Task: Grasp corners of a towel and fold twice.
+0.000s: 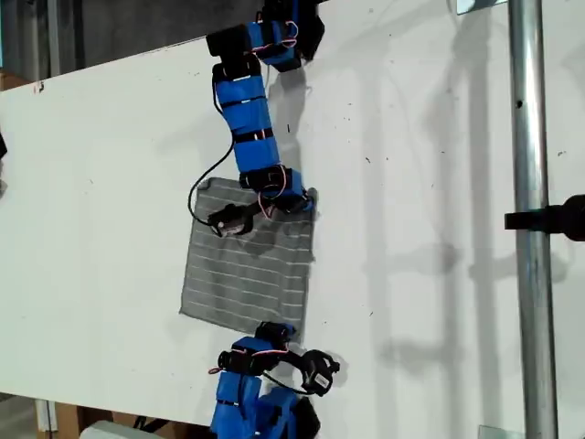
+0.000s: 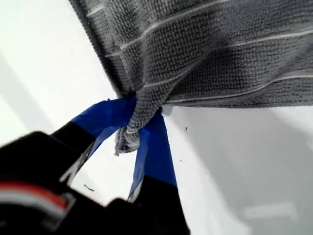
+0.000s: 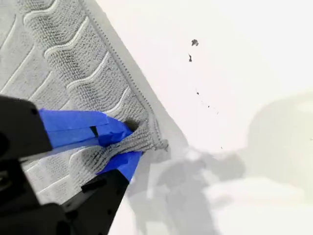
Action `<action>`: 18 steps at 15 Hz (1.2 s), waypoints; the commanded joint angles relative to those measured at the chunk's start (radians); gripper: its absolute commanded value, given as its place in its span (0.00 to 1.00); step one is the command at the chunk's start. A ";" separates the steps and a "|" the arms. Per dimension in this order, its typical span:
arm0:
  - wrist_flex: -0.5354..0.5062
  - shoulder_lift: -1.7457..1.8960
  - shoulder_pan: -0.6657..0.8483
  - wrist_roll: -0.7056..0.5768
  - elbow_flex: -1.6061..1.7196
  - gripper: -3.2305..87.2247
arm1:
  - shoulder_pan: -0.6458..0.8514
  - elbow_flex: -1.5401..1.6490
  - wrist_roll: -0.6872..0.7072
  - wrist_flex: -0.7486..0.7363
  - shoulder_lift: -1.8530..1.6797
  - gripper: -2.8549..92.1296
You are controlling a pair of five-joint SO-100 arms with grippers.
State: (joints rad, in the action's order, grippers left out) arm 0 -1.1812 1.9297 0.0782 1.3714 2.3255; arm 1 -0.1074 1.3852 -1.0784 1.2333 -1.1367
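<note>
**Desk:** What has my first tool [image 2: 134, 122] got?

**Photographer:** Its blue-taped jaws are clamped on one corner [image 2: 128, 137] of the towel [image 2: 220, 49], bunched between them. The grey striped cloth spreads away beyond the tips, and bare white bench [image 2: 39, 73] lies beneath the tool.

**Desk:** And my second tool [image 3: 132, 134]?

**Photographer:** Also closed on a corner [image 3: 156, 139], its frayed tip poking just past the jaws. Here the towel [image 3: 58, 63] lies under and behind the tool, with open bench [image 3: 234, 73] ahead.

**Desk:** The wide shot?

**Photographer:** The towel [image 1: 247, 261] lies spread on the bench [image 1: 420, 229] between the two blue arms, my first tool [image 1: 291, 331] and my second tool [image 1: 302, 199] at neighbouring corners along one edge.
</note>
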 commanded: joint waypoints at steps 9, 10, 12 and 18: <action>-0.055 0.333 0.264 -0.239 -0.110 0.00 | 0.133 -0.028 0.072 0.207 -0.302 0.03; -0.043 0.304 0.354 -0.331 -0.146 0.00 | 0.198 0.005 0.101 0.213 -0.325 0.03; 0.011 0.215 0.518 -0.485 -0.216 0.00 | 0.324 0.026 0.164 0.241 -0.341 0.03; 0.132 -0.181 0.723 -0.730 -0.620 0.00 | 0.609 0.044 0.374 0.156 -0.443 0.03</action>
State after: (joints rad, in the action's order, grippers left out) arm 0 -1.0600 1.7978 0.7685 0.6627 1.8270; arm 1 0.4541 1.4450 -0.7455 1.4143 -1.4864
